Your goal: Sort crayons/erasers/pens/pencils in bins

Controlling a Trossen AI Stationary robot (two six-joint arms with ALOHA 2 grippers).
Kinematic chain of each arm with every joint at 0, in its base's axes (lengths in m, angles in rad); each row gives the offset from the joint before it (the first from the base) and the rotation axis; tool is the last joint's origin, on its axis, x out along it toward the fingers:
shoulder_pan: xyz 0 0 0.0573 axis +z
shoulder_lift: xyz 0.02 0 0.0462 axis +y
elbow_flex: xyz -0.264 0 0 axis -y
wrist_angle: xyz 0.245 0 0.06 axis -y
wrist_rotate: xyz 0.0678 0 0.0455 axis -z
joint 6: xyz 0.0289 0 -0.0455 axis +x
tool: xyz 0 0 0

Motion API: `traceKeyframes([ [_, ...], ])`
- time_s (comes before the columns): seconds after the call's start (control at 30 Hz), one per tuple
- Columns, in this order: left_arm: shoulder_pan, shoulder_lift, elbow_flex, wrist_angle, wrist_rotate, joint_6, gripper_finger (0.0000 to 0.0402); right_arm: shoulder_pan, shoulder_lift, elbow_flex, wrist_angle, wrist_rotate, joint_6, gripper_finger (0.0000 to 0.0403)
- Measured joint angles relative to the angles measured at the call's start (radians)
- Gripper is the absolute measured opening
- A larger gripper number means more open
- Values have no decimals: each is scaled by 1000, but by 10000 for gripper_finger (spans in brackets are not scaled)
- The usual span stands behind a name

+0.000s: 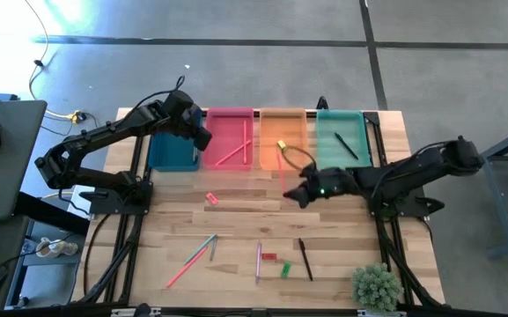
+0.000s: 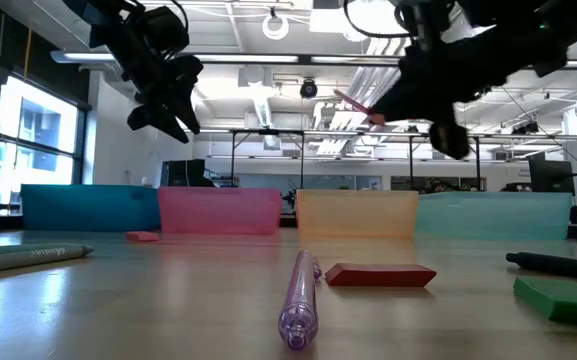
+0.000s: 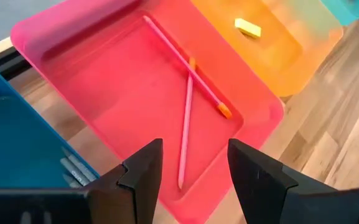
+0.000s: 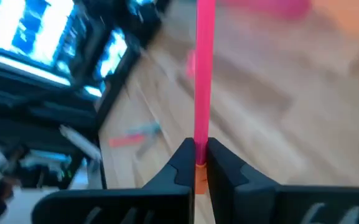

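Observation:
My right gripper [image 1: 296, 195] hovers over the table's middle, in front of the orange bin [image 1: 282, 163]. It is shut on a pink pencil [image 4: 204, 74]. My left gripper [image 1: 198, 134] is open, above the border of the teal bin [image 1: 170, 151] and the pink bin [image 3: 104, 93]. Two pink pencils [image 3: 188, 118] lie in the pink bin. A yellow eraser [image 3: 247, 27] lies in the orange bin and a black pen [image 1: 346, 145] in the mint-green bin [image 1: 342, 132]. Thin grey sticks [image 3: 73, 168] lie in the teal bin. My right gripper pinches the pink pencil between its two fingers at its orange-tipped end [image 4: 200, 167]. The pencil sticks out from the fingertips, crosswise to the fingers. It is lifted clear of the table [image 2: 353, 103], pointing toward the table's back.
On the near half of the table lie a red eraser [image 1: 211, 199], pink and grey sticks [image 1: 192, 255], a purple stick [image 1: 258, 260], a second red eraser [image 1: 269, 257], a green eraser [image 1: 285, 269] and a black pen [image 1: 305, 260]. A small plant [image 1: 377, 286] stands at the near right corner.

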Motion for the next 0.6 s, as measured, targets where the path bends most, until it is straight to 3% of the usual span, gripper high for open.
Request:
traceKeyframes([
  [0.13,0,0,0,1,37,0,168,-91,0,33,35,-1,-84,4],
  [0.43,-21,0,0,149,344,53,168,-240,44,213,23,-31,-325,4],
  [0.6,-72,0,0,262,363,53,169,-278,108,305,-15,-97,-384,4],
])
